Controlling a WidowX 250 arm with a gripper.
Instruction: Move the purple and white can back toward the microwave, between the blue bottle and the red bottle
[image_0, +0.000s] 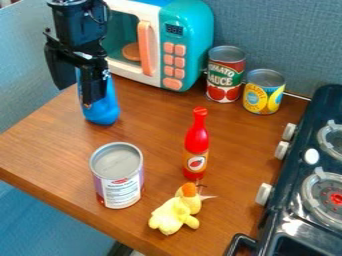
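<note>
Hangs down at the far left with the gripper (76, 94), beside and partly in front of the blue bottle (101, 107). Holds the fingers wide, with a clear gap between them and a strip of blue showing through it. Passes one finger across the front of the bottle and sets the other off to its left; cannot tell from this angle whether either touches it. Has the blue bottle roughly upright near the far left edge of the brown wooden table (157, 135), upper part mostly hidden behind the black gripper.

Just right of and beyond the bottle, shows a teal and white toy microwave (190, 50) with an orange handle and buttons. Farther right, has a red and green can (226, 82) beside a shorter yellow and blue can (264, 97), both upright near the back wall (280, 35).

Toward the middle, has a red bottle (196, 140) standing upright with a small label low on its side. At the near left, shows an upright can (120, 180) with a white label. Near the foot of the red bottle, has a yellow plush duck (175, 212) lying with its orange beak toward that bottle. Along the right side, shows a dark toy stove (302, 132) with pale knobs and round burners.
</note>
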